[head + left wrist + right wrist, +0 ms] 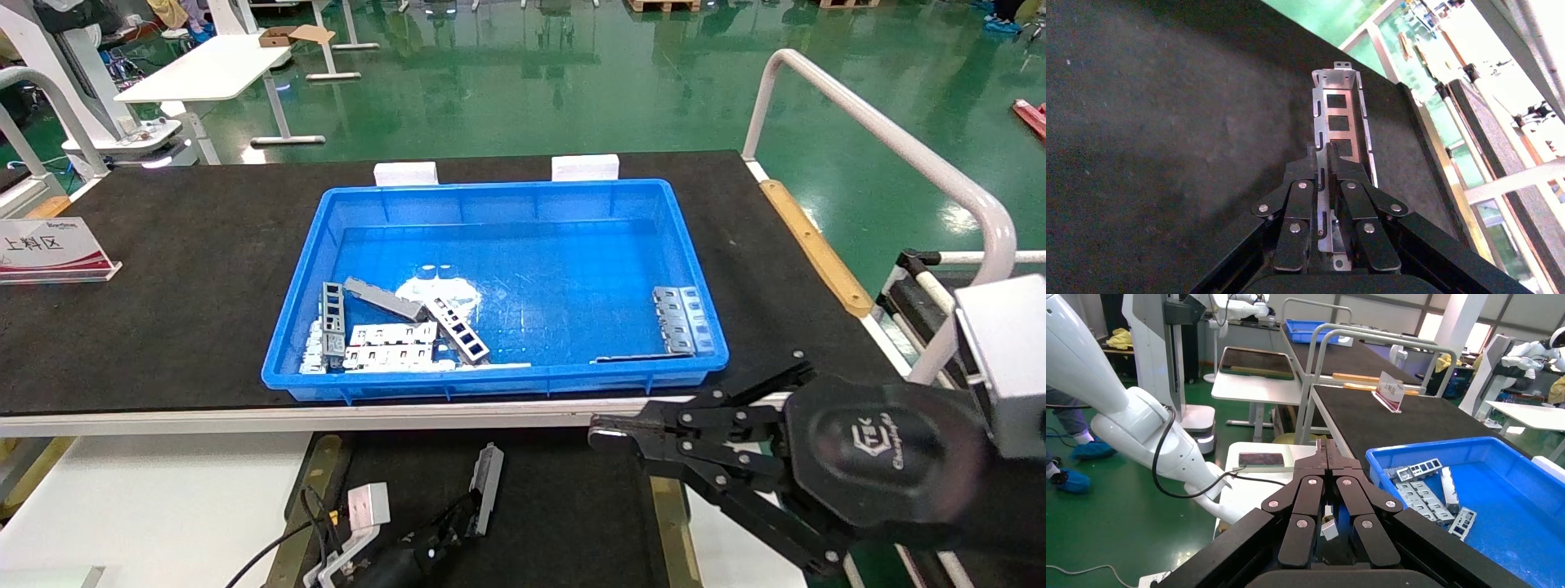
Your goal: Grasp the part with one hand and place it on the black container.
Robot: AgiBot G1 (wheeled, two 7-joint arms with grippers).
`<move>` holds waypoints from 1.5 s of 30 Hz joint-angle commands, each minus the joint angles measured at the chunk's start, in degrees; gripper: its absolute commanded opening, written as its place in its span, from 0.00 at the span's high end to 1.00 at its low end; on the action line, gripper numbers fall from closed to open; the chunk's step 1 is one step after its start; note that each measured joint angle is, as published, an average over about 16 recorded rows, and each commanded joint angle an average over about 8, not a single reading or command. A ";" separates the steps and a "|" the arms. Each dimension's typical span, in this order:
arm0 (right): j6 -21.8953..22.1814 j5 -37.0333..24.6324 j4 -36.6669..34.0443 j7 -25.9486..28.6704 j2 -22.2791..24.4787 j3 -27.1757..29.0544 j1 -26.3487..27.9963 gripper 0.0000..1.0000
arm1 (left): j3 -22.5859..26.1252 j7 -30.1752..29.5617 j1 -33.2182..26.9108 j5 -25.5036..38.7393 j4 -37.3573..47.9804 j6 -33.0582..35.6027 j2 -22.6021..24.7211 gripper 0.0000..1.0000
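Note:
The part [1340,116], a slim silver strip with rectangular cutouts, is clamped by one side rim in my left gripper [1324,153], which is shut on it. In the head view the part [488,482] stands on edge, tilted, over the black container [572,506], near its left half. My left gripper [466,510] is just below it in that view. Whether the part touches the black lining [1168,122] I cannot tell. My right gripper [605,433] hangs shut and empty over the container's right side, in front of the blue bin; its shut fingers also show in the right wrist view [1326,447].
A blue bin [490,196] on the black tabletop mat holds several metal pieces at its left [384,335] and right [682,318]. Brass-coloured strips [670,523] edge the container. A sign [49,249] stands far left. A white rail [882,131] runs along the right.

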 commanded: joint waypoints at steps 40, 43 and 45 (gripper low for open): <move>0.05 0.08 0.00 -0.06 0.05 -0.12 0.03 0.00 | 0.26 3.78 9.81 -0.35 -34.63 -14.88 -12.53 0.00; 0.06 0.09 0.00 -0.07 0.05 -0.13 0.03 0.00 | 2.38 2.58 8.98 1.61 -35.63 -11.53 -15.07 0.00; 0.06 0.09 0.00 -0.07 0.06 -0.14 0.03 0.00 | 3.78 1.89 8.18 3.08 -35.88 -8.98 -16.66 0.00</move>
